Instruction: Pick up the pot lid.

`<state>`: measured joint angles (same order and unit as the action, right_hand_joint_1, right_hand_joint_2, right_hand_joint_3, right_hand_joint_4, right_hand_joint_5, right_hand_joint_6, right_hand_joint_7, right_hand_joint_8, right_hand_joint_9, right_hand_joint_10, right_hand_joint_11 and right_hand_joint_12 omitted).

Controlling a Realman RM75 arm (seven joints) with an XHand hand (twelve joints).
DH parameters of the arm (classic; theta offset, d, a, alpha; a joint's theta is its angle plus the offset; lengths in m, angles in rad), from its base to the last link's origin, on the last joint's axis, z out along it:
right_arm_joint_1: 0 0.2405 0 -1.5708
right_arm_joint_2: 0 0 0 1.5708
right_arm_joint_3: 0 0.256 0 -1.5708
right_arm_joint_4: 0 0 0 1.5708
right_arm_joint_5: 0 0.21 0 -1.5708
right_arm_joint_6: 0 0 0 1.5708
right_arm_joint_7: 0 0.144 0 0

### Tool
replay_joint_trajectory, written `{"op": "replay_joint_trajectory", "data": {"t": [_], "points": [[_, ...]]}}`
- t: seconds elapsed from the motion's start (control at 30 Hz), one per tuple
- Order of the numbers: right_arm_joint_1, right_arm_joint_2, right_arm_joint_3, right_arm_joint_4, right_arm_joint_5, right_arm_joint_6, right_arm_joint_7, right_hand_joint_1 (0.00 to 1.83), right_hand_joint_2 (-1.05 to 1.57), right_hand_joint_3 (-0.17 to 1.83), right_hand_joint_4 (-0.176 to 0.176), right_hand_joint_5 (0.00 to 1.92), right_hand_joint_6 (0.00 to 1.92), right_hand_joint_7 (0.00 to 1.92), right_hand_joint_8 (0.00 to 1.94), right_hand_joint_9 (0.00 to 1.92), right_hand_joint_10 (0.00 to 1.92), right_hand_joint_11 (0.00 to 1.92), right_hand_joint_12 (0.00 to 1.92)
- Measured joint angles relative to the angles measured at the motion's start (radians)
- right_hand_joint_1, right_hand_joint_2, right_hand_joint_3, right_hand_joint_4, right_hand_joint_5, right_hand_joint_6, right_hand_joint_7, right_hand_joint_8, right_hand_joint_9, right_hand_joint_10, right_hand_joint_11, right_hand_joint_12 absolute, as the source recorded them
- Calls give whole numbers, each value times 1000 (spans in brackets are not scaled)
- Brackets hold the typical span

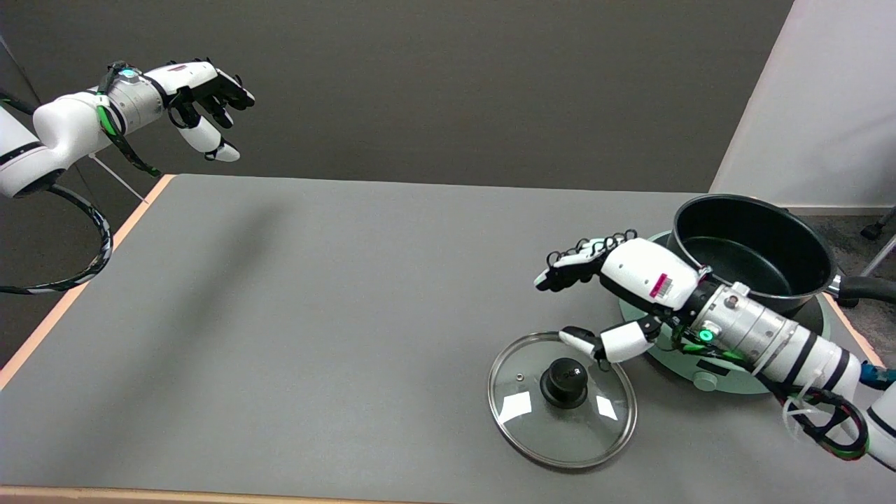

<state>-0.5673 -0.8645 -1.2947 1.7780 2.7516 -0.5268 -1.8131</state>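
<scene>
Lying flat on the grey table (pixel 315 315), the glass pot lid (pixel 562 399) rests near the front edge, black knob (pixel 564 381) up. Right hand (pixel 616 297) hovers just behind it, fingers apart, holding nothing; thumb over the lid's far rim. Black pot (pixel 752 252) sits on a green cooker base (pixel 707 374) beside it.

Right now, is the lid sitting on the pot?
No, the lid lies flat on the table, beside the open pot.

Grey desk (pixel 315 336) with a light wooden edge. At its far right, a black pot (pixel 752 248) with a side handle stands on a round pale-green cooker (pixel 707 367). Dark wall (pixel 434 91) behind; white panel (pixel 826 105) at right.
</scene>
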Motion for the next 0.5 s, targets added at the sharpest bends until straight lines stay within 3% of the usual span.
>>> {"op": "replay_joint_trajectory", "data": {"t": [0.23,0.5], "points": [[-7,-5,-36,5,-2,32,-13,839,635,838,-33,665,374,816,341,718,614,530,1328],[-35,-18,-61,18,-5,48,-54,843,568,913,-11,601,305,751,300,679,592,495,1308]]}}
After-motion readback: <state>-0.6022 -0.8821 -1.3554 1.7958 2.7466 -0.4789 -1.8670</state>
